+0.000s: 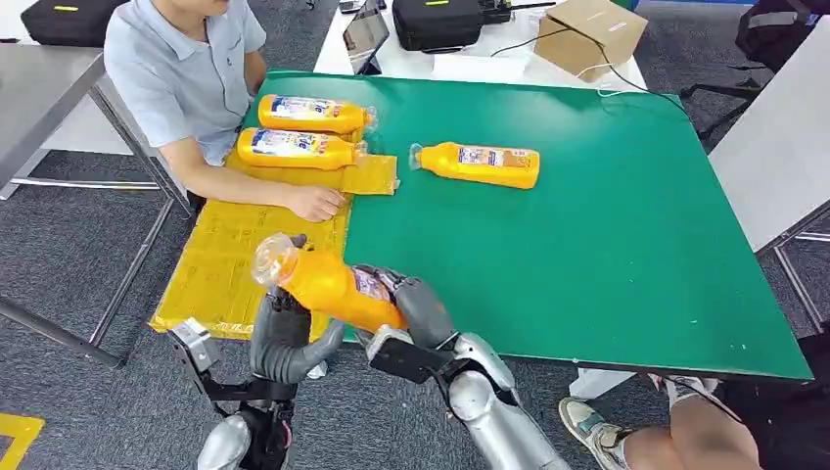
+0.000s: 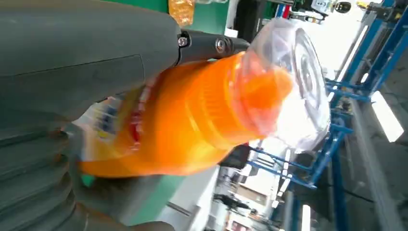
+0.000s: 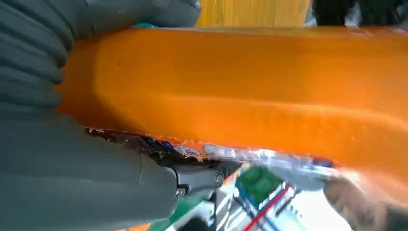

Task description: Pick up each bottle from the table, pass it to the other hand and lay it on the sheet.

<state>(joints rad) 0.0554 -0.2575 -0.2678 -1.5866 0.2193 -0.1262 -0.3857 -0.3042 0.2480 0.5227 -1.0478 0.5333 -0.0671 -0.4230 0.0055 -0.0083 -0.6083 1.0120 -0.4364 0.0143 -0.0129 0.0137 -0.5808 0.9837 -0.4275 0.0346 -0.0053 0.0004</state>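
Handover step, we reckon: orange bottle [image 1: 328,286] is mid-air over table's near edge, right hand [image 1: 416,308] wrapped round its base, left hand [image 1: 284,333] closing on its neck end. Next we need left to grip firm, right to release, then lay it on yellow sheet [image 1: 225,264].

Head view looks down; wrist views (close) share the bottle [image 1: 333,288]

A green-topped table [image 1: 607,245] stands on grey carpet [image 1: 78,245], with a white table [image 1: 460,61] behind bearing a cardboard box [image 1: 590,34] and black case [image 1: 436,22]; a grey table [image 1: 39,88] flanks it.
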